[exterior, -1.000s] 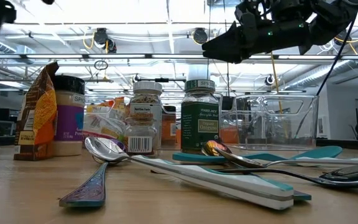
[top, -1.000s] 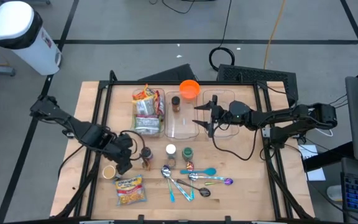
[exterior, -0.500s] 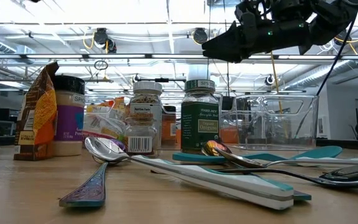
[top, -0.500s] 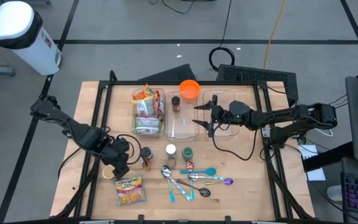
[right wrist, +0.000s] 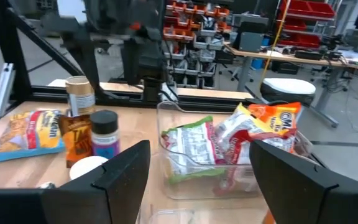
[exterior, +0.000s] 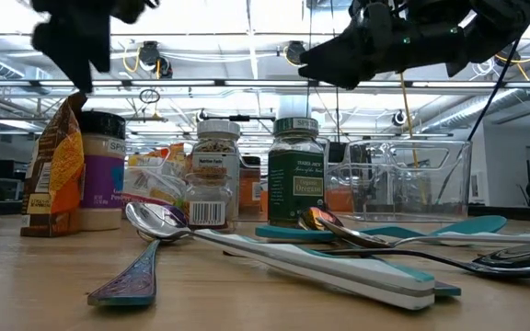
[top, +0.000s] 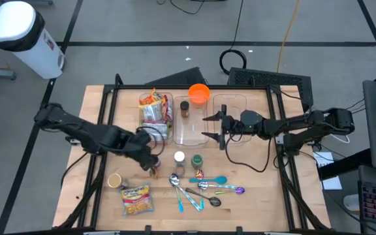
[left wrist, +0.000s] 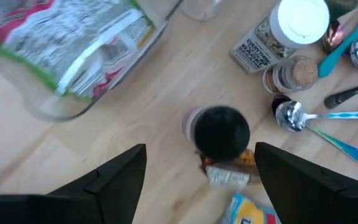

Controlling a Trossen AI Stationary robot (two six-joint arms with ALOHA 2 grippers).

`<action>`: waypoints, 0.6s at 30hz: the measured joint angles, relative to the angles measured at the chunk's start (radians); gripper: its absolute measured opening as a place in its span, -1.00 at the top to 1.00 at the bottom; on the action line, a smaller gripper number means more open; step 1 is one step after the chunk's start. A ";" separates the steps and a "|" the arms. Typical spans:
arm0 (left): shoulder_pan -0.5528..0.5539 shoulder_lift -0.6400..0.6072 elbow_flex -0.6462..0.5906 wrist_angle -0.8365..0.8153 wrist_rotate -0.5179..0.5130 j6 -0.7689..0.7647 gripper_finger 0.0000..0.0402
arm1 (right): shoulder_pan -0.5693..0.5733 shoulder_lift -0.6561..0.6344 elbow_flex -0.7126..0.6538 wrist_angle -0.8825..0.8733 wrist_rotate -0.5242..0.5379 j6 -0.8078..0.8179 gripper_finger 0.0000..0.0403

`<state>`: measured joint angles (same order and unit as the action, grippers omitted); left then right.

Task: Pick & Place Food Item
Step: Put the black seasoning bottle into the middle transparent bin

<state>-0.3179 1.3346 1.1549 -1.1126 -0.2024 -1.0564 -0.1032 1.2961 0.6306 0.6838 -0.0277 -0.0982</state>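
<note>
The likely target is the black-lidded spice jar (left wrist: pixel 216 132), standing upright on the table (top: pixel 253 202) just in front of the left clear bin (top: pixel 156 117), which holds snack packets. A small brown packet (left wrist: pixel 227 167) leans against its near side, and a white-capped jar (top: pixel 179 158) and a green-lidded jar (top: pixel 197 160) stand just to its right.

The left gripper (top: pixel 150 156) hovers above the jar, its fingers (left wrist: pixel 114 177) spread wide and holding nothing. To grip well, it should probably centre the lid between the fingers, come straight down, and close on the jar's body below the lid, keeping clear of the leaning packet and the neighbouring jars.

The right gripper (top: pixel 218 125) waits open and empty over the right clear bin (top: pixel 235 117).
</note>
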 joint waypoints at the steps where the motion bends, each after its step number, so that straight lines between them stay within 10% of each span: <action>1: 0.012 0.021 0.000 0.010 0.011 0.024 -0.53 | 0.004 0.000 0.000 0.000 0.000 0.000 -0.32; 18: 0.081 0.185 0.000 0.093 0.167 0.172 -0.51 | 0.014 0.000 0.000 0.003 0.005 0.000 -0.32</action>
<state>-0.2367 1.5197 1.1549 -1.0200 -0.0350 -0.8841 -0.0895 1.2961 0.6307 0.6865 -0.0227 -0.0986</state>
